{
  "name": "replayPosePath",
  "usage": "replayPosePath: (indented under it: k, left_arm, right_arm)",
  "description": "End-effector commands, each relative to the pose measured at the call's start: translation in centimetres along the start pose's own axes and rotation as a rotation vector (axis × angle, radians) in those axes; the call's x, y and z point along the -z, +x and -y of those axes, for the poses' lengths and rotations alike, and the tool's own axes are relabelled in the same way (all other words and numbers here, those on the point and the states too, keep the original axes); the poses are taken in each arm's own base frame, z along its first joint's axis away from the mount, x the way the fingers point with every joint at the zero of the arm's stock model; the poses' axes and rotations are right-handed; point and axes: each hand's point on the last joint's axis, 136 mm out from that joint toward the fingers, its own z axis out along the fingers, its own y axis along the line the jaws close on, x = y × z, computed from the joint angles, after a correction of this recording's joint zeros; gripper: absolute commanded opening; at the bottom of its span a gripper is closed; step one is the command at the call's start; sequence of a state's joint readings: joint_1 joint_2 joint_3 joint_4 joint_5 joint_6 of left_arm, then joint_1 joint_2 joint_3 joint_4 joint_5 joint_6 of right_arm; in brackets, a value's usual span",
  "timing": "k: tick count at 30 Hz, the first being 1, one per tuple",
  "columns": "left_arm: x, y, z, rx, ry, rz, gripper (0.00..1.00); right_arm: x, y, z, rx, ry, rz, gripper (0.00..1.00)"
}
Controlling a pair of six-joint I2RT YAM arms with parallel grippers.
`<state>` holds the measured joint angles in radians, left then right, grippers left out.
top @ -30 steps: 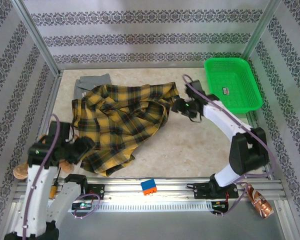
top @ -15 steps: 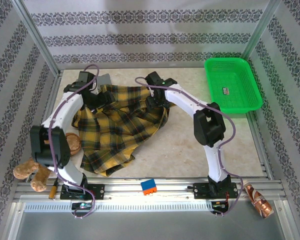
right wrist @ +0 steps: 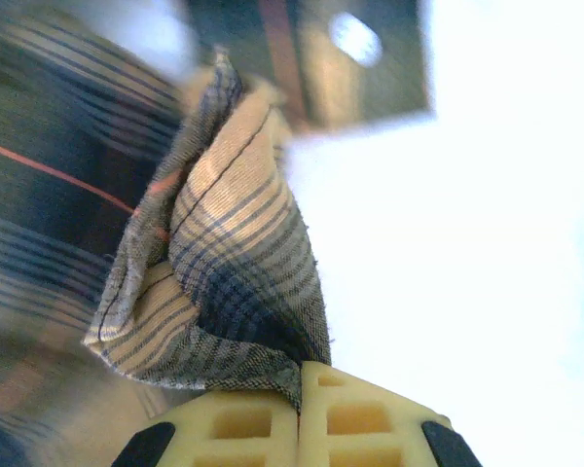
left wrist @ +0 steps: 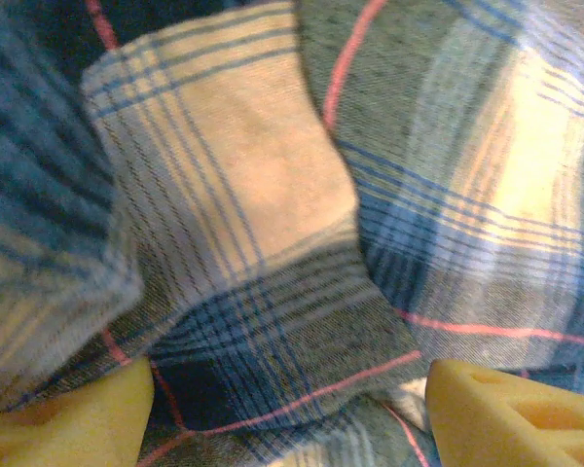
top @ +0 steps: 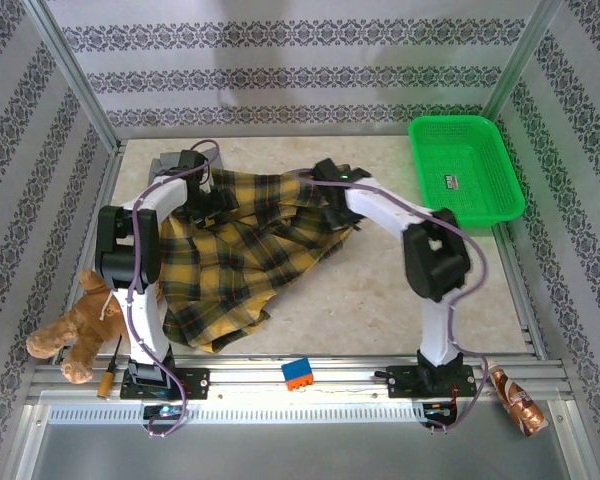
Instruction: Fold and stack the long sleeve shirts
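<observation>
**A:** What has moved in the last half second?

**B:** The left arm has swung forward, so its elbow now stands over the middle of the table's left edge. The right gripper (right wrist: 299, 411) has travelled right. It has dragged the far right edge of the plaid flannel (top: 230, 265) with it, closer to the green basket (top: 470, 150). The brown plush toy (top: 70, 325) now lies uncovered at the near left.

**A:** And the pincers?

**B:** The right one is pressed together on a bunched fold of the plaid. On the left gripper (left wrist: 290, 416), the yellow fingers (left wrist: 511, 409) stand wide apart with plaid lying between them.

**A:** Where are the shirts?

**B:** The plaid is spread over the left half of the table. The grey shirt (top: 161, 162) is in the far left corner.

**A:** What is hard to see?

**B:** The left arm and the plaid cover all but a sliver of the grey shirt. From above I cannot tell how either pair of jaws stands against the cloth. The right wrist's background is washed out to white and blurred. In the left wrist view the fingers are cut off by the bottom edge.
</observation>
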<state>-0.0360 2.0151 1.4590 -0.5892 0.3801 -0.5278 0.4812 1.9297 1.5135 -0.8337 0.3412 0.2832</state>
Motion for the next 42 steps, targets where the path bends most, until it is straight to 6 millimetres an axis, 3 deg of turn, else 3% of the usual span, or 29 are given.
replayPosePath:
  k: [1,5,8,10,13,14,17,20,22,25,28,31,33,38,42]
  left_arm:
    - [-0.8,-1.0,-3.2,0.061,-0.071,0.039,0.75]
    - [-1.3,-0.8,-3.8,0.09,-0.055,0.054,0.75]
    - [-1.7,-0.9,-3.0,0.109,-0.005,0.06,0.75]
    - [-1.7,-1.3,-2.0,0.118,0.049,0.07,0.75]
    - [-0.8,-2.2,0.8,0.094,0.145,0.08,0.77]
    - [-0.1,-2.5,1.8,0.083,0.176,0.092,0.78]
    - [3.8,-3.9,5.6,0.042,0.283,0.156,0.99]
    - [9.0,-4.4,8.3,-0.007,0.336,0.215,1.0]
    - [12.3,-3.5,9.1,-0.049,0.336,0.234,1.0]
    - [14.3,-0.4,8.7,-0.115,0.295,0.182,1.0]
    - [13.0,4.8,6.9,-0.197,0.192,0.076,1.0]
    - [10.4,10.3,4.8,-0.198,0.148,-0.027,1.0]
    - [9.3,12.9,3.8,-0.18,0.141,-0.06,1.0]
    - [7.8,15.9,2.1,-0.146,0.113,-0.074,1.0]
    - [5.8,19.1,-1.4,-0.113,0.032,-0.119,1.0]
  right_arm:
    - [5.3,1.6,5.7,-0.391,-0.043,0.14,0.0]
    - [6.1,9.7,9.1,-0.678,-0.062,0.154,0.0]
    - [4.6,15.6,8.9,-0.846,-0.103,0.123,0.0]
    - [3.0,18.4,7.6,-0.929,-0.164,0.068,0.12]
    - [2.5,20.9,6.2,-0.974,-0.197,-0.001,0.5]
    - [2.9,21.1,6.2,-0.973,-0.191,-0.002,0.54]
    - [5.7,19.1,7.3,-0.94,-0.206,0.082,0.65]
    - [9.0,13.6,7.7,-0.84,-0.277,0.212,0.71]
    - [9.8,9.5,6.5,-0.728,-0.336,0.189,0.71]
    - [9.9,3.0,4.0,-0.567,-0.395,0.163,0.71]
    - [7.4,-2.5,0.7,-0.479,-0.48,0.111,0.71]
    - [3.9,-6.5,-2.0,-0.478,-0.542,0.058,0.71]
    - [2.0,-8.4,-3.4,-0.484,-0.559,0.04,0.71]
    - [-0.2,-9.4,-4.0,-0.498,-0.538,0.008,0.7]
    - [-5.0,-10.7,-3.7,-0.572,-0.442,-0.004,0.7]
